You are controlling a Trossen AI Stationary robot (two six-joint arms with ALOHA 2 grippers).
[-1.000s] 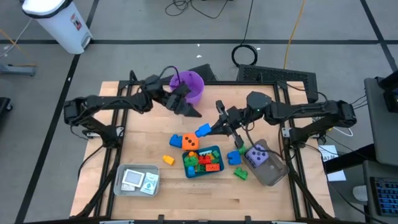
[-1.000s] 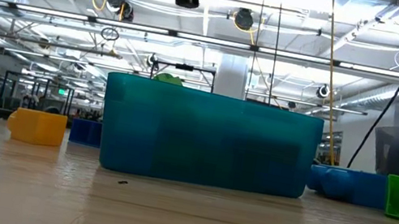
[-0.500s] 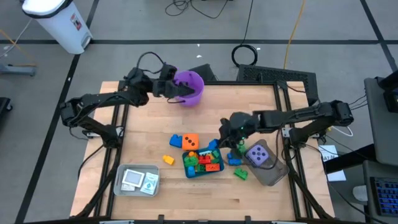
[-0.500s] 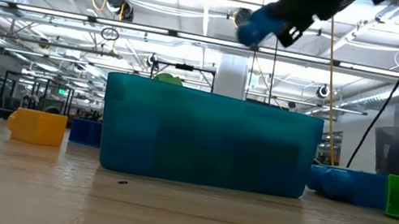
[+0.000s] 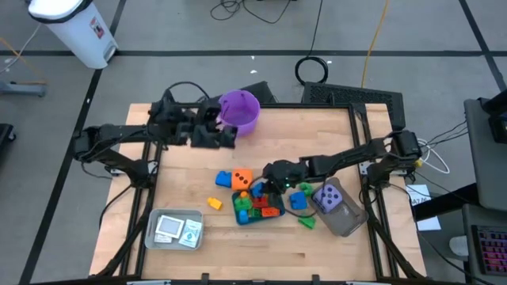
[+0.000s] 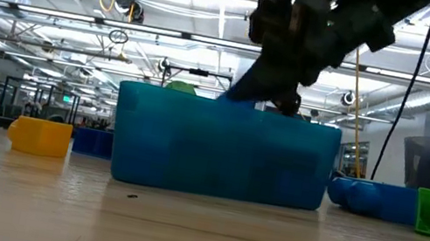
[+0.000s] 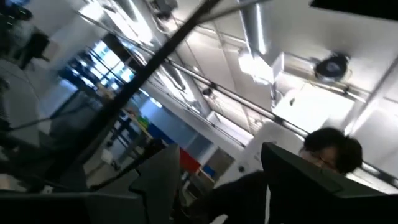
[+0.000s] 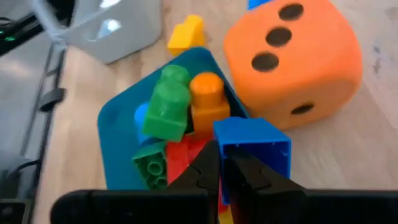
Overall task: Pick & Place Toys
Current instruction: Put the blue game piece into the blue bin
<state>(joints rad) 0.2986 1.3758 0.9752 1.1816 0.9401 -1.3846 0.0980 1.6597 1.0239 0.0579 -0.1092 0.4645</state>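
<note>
Now the blue brick (image 8: 252, 152) hangs just over the teal tray (image 8: 118, 127) of bricks, beside the orange die (image 8: 292, 59), pinched between the pressed-together fingers of the right gripper (image 8: 221, 171). Placing looks in hand; next, I judge, the fingers spread to drop it in. Near the purple bucket (image 5: 239, 111), the left gripper (image 5: 226, 136) moves, fingers not discernible.

Right pincer (image 8: 221, 171) closed (left arm raised)

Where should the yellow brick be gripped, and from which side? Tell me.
Across its flat side walls, coming straight down, I would judge. The yellow brick lies alone on the table, apart from the blue tray, leaving finger room on both sides.
</note>
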